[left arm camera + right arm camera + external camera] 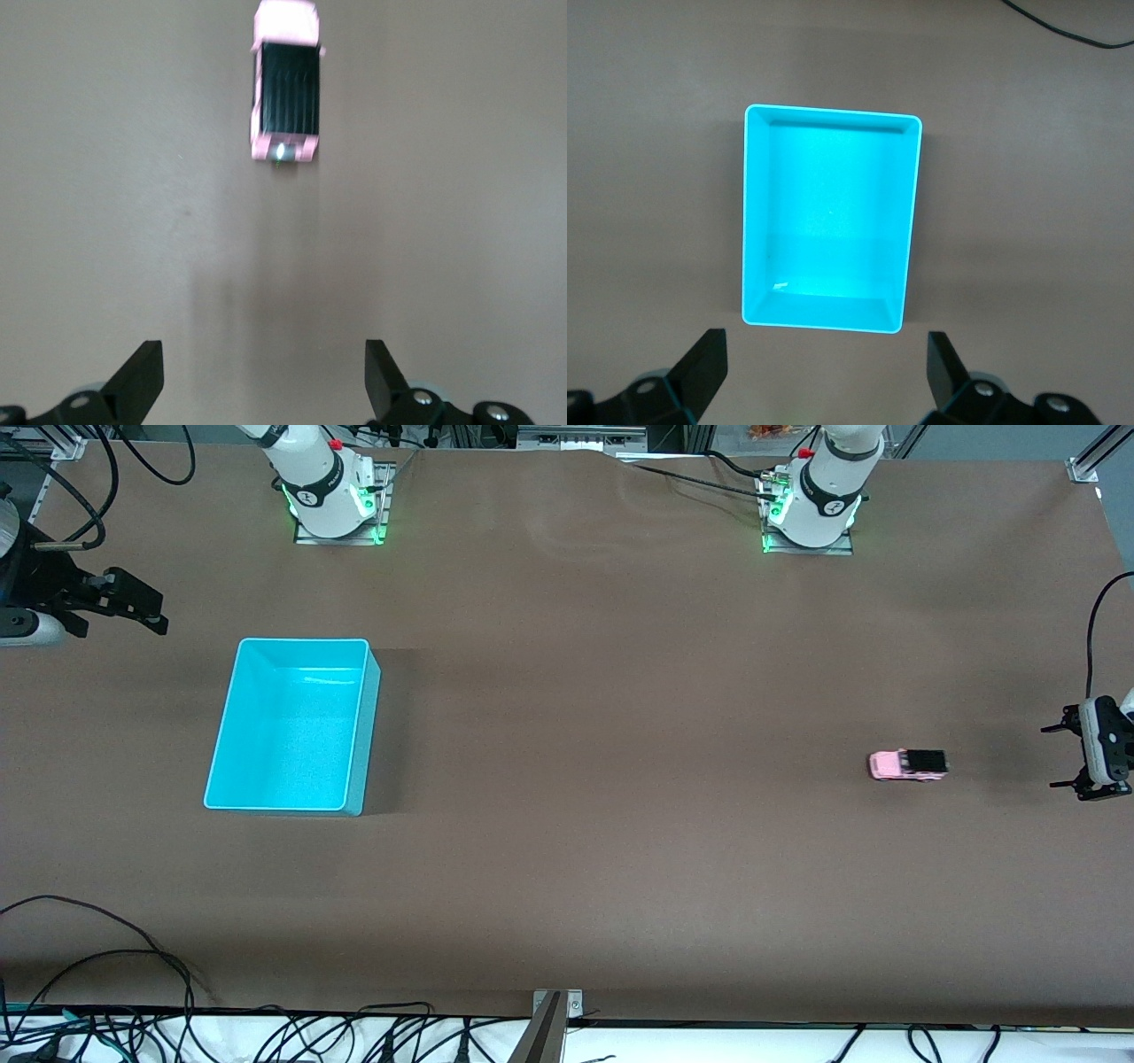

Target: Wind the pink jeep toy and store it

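The pink jeep toy [907,764] sits on the bare desk [620,824] toward the left arm's end, well apart from the cyan bin [292,726]. Left pincer [1091,757] hovers near it, wide open, empty. Right pincer [115,602] waits by the bin, open, empty too. Looks light, rigid, prone to rolling: pinch its flat sides. Wheels and underside are hidden.

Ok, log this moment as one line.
jeep: on table, untouched | bin: empty | left tool: open, beside jeep | right tool: open, waiting
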`<state>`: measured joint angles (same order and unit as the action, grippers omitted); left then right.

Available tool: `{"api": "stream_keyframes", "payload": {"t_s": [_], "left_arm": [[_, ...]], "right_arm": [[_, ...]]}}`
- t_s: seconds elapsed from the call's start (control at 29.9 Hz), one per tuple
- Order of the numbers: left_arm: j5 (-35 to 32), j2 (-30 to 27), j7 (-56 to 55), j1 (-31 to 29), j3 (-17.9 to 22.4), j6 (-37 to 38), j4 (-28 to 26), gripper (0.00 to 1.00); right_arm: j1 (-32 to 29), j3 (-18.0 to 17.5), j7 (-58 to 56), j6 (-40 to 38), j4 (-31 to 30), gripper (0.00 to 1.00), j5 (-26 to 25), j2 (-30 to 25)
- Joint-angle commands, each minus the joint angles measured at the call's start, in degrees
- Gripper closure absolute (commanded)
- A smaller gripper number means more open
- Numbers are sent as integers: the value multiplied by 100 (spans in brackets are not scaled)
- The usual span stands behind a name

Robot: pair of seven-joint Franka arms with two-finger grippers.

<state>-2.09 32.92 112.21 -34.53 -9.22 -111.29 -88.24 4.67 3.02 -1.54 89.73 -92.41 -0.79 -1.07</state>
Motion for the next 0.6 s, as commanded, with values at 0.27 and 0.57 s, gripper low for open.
{"api": "stream_keyframes", "payload": {"t_s": [0.27,0.57], "left_arm": [[-90,-655,-2052,851,-1,1152,193,0],[-64,-866,-3678,1773,-1,1645,184,0]], "right_arm": [[7,-12,40,-69,109,0,-8,37],[7,-12,40,-69,109,0,-8,28]]}}
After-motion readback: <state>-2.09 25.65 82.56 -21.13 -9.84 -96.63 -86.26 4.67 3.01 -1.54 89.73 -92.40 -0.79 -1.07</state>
